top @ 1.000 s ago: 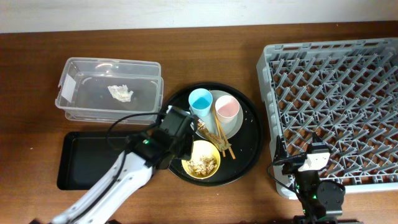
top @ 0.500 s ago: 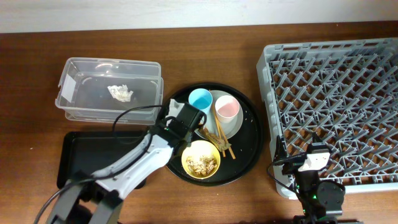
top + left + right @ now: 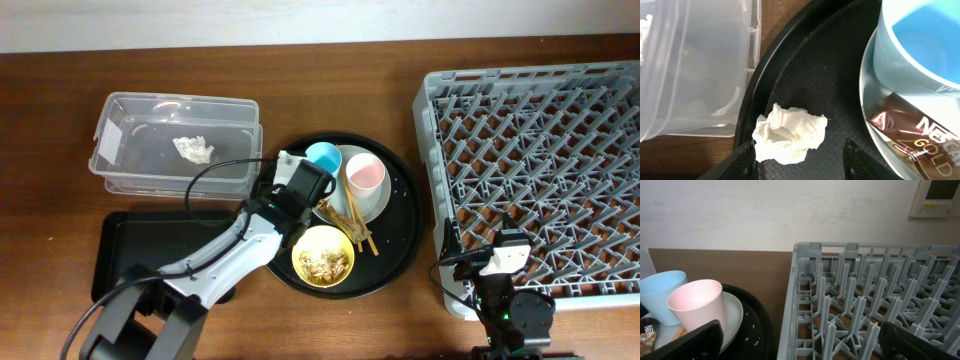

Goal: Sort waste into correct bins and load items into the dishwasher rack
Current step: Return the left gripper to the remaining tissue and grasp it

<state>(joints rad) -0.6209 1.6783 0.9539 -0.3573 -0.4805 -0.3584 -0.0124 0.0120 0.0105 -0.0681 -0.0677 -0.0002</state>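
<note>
Left claw: low over the left side of the round black tray, part-way open, one finger on each side of a crumpled tissue, with a gap on the right side and nothing gripped.
Crumpled tissue: lying loose on the round tray floor near its rim, just beside the clear tub.
Second tissue: inside the clear tub, toward its middle.
Clear tub: on the bench at upper left, just beside the round tray.
Flat black tray: in front of the tub, partly covered by the left arm.
Foil wrapper: brown with gold lettering, on the plate at the foot of the blue cup.
Blue cup and pink cup: upright, side by side on the plate, blue to the left.
Chopsticks: slanting across the plate's front edge, ends to the right of the yellow bowl.
Food scraps: beige crumbs inside the yellow bowl, at the front of the round tray.
Rack: at the right of the bench, apart from the round tray, with no cup, bowl or plate visible among its pegs.
Right claw: at the rack's near-left corner, spread wide, holding nothing.
</note>
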